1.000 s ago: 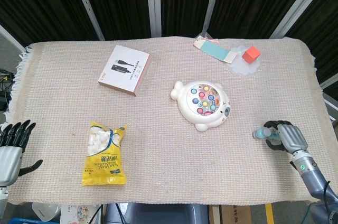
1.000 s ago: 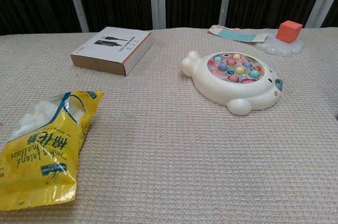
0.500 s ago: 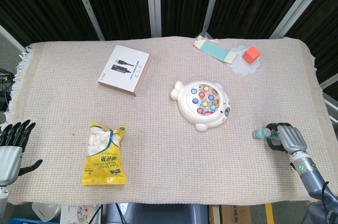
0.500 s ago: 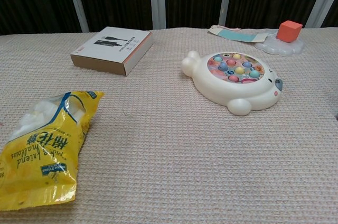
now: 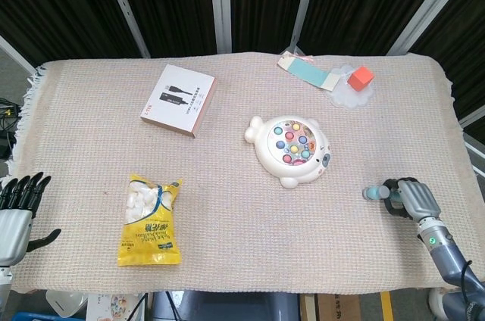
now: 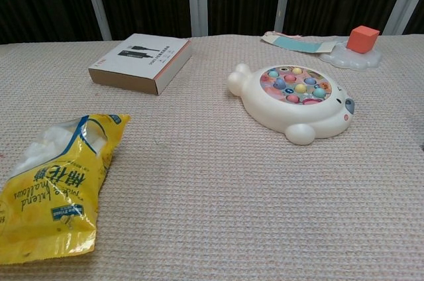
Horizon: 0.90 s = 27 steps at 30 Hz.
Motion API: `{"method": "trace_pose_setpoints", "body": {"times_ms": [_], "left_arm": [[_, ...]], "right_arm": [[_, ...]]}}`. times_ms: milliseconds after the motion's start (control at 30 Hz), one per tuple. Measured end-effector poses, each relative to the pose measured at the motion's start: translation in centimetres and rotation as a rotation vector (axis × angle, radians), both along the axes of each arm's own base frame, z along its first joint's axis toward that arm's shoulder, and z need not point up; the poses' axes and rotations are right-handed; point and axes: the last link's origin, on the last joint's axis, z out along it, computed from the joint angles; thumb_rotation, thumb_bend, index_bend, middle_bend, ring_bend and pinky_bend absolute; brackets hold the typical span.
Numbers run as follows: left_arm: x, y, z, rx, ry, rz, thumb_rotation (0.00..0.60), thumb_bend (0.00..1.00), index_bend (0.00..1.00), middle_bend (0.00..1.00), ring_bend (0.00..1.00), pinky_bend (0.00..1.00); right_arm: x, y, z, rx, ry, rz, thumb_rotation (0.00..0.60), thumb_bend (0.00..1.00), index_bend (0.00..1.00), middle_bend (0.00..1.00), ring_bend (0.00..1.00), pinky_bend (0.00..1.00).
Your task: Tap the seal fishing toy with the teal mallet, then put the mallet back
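**Right hand wrapped around the teal mallet at the desk edge**

The right hand (image 5: 409, 197) sits low at the near right side of the desk (image 5: 227, 222), fingers curled around the teal mallet (image 5: 372, 192), whose end pokes out toward the middle. The seal fishing toy (image 5: 289, 150) lies well apart from it, near the centre (colourful fish facing up). The left hand (image 5: 17, 211) hangs off the near left corner, fingers spread, holding nothing. Also around: a yellow marshmallow bag (image 5: 151, 219), a white box (image 5: 179, 100) and an orange cube (image 5: 362, 76) at the back
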Motion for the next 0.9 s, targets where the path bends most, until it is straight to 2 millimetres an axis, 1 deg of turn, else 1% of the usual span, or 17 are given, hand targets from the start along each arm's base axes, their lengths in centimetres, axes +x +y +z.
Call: {"method": "trace_pose_setpoints", "body": {"times_ms": [333, 567, 733, 900], "left_arm": [[-0.07, 0.01, -0.05, -0.002, 0.004, 0.008, 0.6, 0.13, 0.0, 0.0, 0.0, 0.0], [-0.29, -0.07, -0.08, -0.003, 0.002, 0.016, 0.6, 0.13, 0.0, 0.0, 0.0, 0.0], [-0.47, -0.1, -0.09, -0.003, 0.001, 0.022, 0.6, 0.13, 0.0, 0.0, 0.0, 0.0], [-0.64, -0.08, -0.13, -0.004, 0.0, 0.026, 0.6, 0.13, 0.0, 0.0, 0.0, 0.0]], "right_arm": [[-0.15, -0.09, -0.24, 0.004, -0.007, -0.006, 0.6, 0.59, 0.52, 0.47, 0.34, 0.23], [-0.21, -0.35, -0.35, 0.005, -0.015, -0.012, 0.6, 0.61, 0.57, 0.52, 0.38, 0.26], [-0.21, -0.53, -0.37, -0.004, -0.024, -0.012, 0.6, 0.66, 0.63, 0.57, 0.42, 0.31], [-0.2, -0.63, -0.36, -0.021, -0.034, -0.006, 0.6, 0.74, 0.7, 0.63, 0.48, 0.36]]}}
